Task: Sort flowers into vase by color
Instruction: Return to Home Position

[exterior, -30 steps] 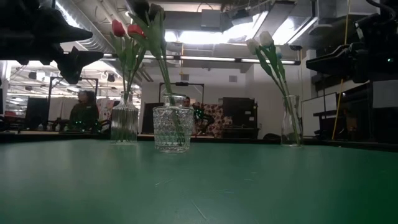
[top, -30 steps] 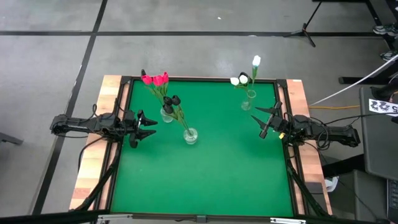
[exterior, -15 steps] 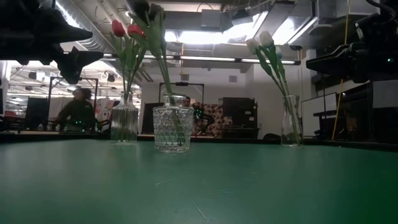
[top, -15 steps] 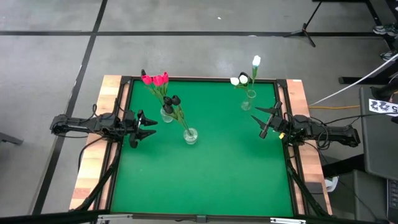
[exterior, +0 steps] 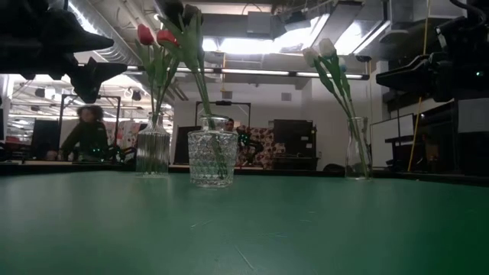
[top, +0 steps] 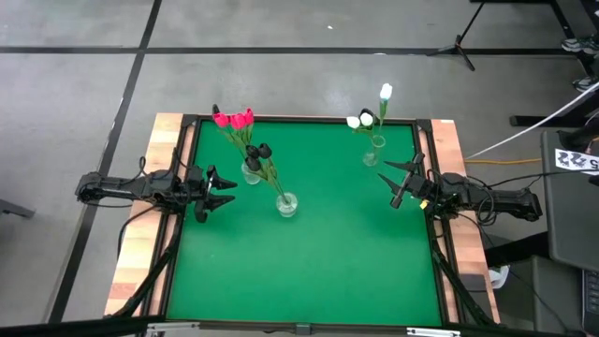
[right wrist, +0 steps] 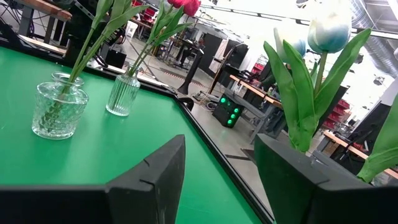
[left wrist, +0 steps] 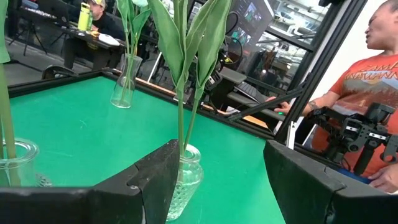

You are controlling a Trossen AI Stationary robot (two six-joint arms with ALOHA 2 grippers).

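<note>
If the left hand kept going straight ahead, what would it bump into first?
Probably the black tulips' leafy stems, standing in the short patterned glass vase; they show right between the open fingers of the left hand. Its height is hard to judge.

Not much to read here: pale lettering runs across the chest of the orange shirt (left wrist: 373, 78) on the person beyond the table in the left wrist view, but the letters are too unclear to spell out. In the high view, a white tag (top: 576, 161) with bold black marks sits at the right edge, and those marks can't be read either.
</note>
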